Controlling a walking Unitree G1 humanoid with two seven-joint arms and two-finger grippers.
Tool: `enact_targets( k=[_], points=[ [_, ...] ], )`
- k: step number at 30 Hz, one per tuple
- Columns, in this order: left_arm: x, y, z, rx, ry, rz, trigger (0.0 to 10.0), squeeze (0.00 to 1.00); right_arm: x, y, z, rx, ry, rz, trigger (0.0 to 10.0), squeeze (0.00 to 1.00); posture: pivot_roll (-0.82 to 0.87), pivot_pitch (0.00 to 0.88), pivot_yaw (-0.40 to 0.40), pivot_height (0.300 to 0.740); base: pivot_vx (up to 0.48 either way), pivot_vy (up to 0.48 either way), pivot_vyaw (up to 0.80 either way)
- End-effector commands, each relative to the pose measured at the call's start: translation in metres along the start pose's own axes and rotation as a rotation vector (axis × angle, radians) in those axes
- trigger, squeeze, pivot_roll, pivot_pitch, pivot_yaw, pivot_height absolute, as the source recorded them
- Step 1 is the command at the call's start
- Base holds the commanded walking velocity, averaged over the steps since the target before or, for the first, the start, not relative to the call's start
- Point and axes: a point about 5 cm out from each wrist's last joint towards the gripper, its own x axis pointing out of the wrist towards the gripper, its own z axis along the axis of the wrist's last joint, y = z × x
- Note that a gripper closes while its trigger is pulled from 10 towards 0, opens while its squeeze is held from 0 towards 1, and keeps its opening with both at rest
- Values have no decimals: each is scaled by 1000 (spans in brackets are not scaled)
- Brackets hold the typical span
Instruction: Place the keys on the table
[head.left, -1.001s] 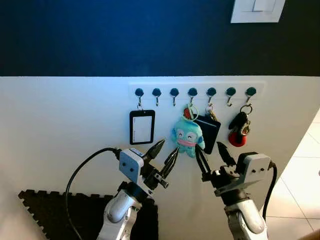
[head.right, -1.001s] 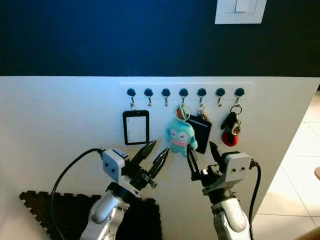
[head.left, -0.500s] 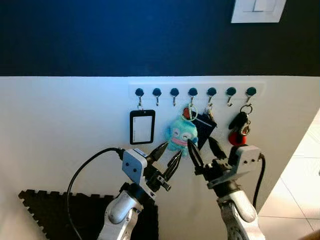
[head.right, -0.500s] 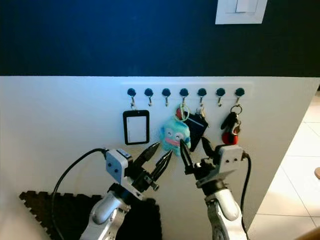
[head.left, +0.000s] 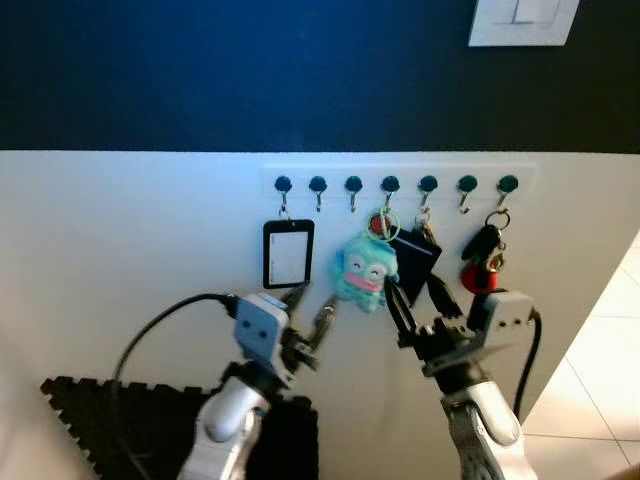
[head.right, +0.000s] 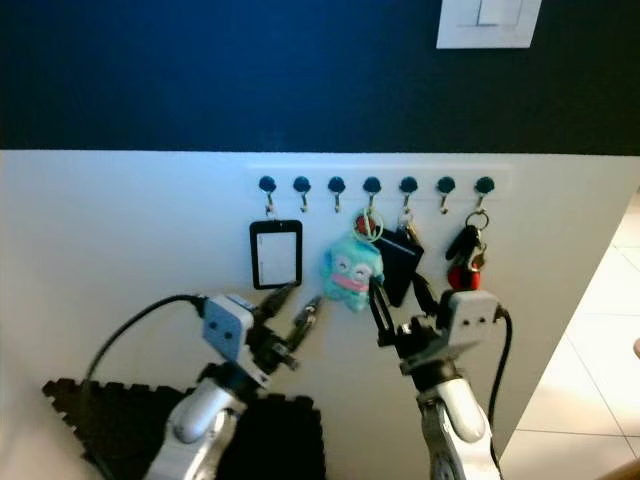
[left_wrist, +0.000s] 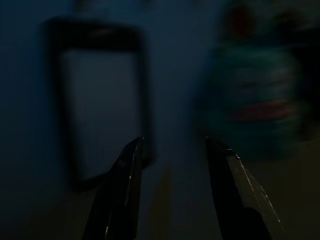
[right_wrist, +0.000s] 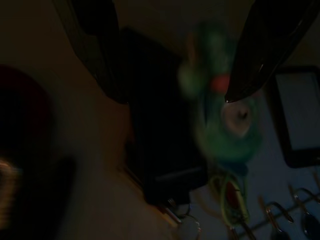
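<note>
A row of hooks (head.left: 353, 184) on the white wall carries a black badge holder (head.left: 288, 254), a teal plush keychain (head.left: 362, 272), a black key pouch (head.left: 416, 258) and a red and black car key (head.left: 484, 262). My right gripper (head.left: 412, 288) is open, its tips just below the plush and the pouch. In the right wrist view its fingers (right_wrist: 97, 55) frame the pouch (right_wrist: 160, 125) and the plush (right_wrist: 220, 115). My left gripper (head.left: 311, 305) is open below the badge holder, aimed between the badge holder (left_wrist: 100, 100) and the plush (left_wrist: 255, 100).
A white switch plate (head.left: 522, 20) sits high on the dark blue upper wall. A black foam mat (head.left: 110, 420) lies on the floor at the lower left. Pale floor tiles (head.left: 600, 370) show past the wall's right end.
My right gripper shifted a little left by the plush, then eased slightly right. My left gripper drew back a little and its fingers look closer together.
</note>
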Motion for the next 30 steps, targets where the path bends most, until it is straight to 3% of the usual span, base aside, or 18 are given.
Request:
enact_targets(
  k=[1,5,12,19,24,30],
  points=[
    [-2,14,-3,28,17,47,10000,0,-8,7,1,2,21,37,10000,0,14,69,15,740,0,0,0],
    [1,17,0,-22,-6,23,10000,0,-18,12,0,-9,38,57,10000,0,7,71,23,740,0,0,0],
    [4,2,6,-99,-44,-55,10000,0,-6,14,4,-1,12,51,10000,0,1,69,28,740,0,0,0],
    [4,-2,3,-88,-28,-76,10000,0,-1,16,7,1,4,60,10000,0,13,67,11,740,0,0,0],
    [1,1,4,-87,-30,-72,10000,0,4,16,24,-7,-69,28,10000,0,16,66,11,740,0,0,0],
    [1,-1,4,-92,-30,-81,10000,0,3,40,33,24,-62,188,10000,0,8,68,21,740,0,0,0]
  ],
)
